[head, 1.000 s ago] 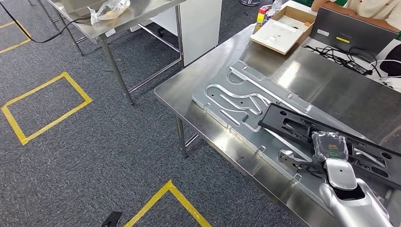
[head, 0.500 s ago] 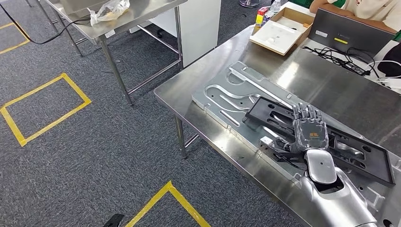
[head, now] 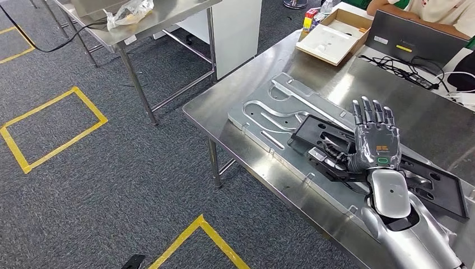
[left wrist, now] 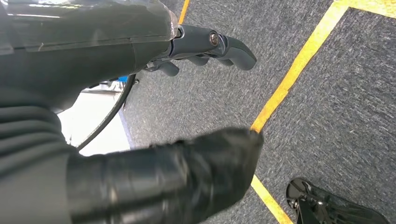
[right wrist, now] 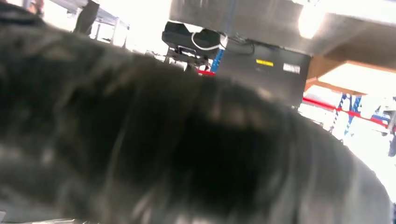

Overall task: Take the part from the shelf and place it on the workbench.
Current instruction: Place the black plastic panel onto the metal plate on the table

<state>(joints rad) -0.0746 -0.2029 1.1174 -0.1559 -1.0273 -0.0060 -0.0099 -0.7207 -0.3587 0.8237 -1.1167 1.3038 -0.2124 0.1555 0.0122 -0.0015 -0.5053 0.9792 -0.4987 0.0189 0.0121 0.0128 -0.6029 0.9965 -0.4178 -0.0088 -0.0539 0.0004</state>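
While the black part (head: 386, 162) lies flat on the workbench (head: 392, 106), its long axis runs diagonally, from near the middle of the bench top toward the near right corner, resting on the silver slotted plate (head: 274, 115) that follows the same line. My right hand (head: 376, 143) is raised over the part's middle, back toward my head camera, fingers (head: 372, 112) straight and spread, holding nothing. I cannot tell whether the palm touches the part.

From my head I see the bench's near edge running close beside the plate, with grey carpet (head: 112, 168) and yellow floor tape (head: 50, 120) beyond it. A second steel table (head: 140, 25) stands well apart on the far left. At the far end of the bench sit a cardboard box (head: 335, 33), a laptop (head: 417, 39) and cables (head: 403, 70), with bare steel between them and the part.

My left wrist camera shows what the head does not: my left hand (left wrist: 154, 121) hanging over the carpet and tape, fingers (left wrist: 219, 46) loosely apart and empty. My right wrist camera gives a dark blur of my own hand with bright background behind it.
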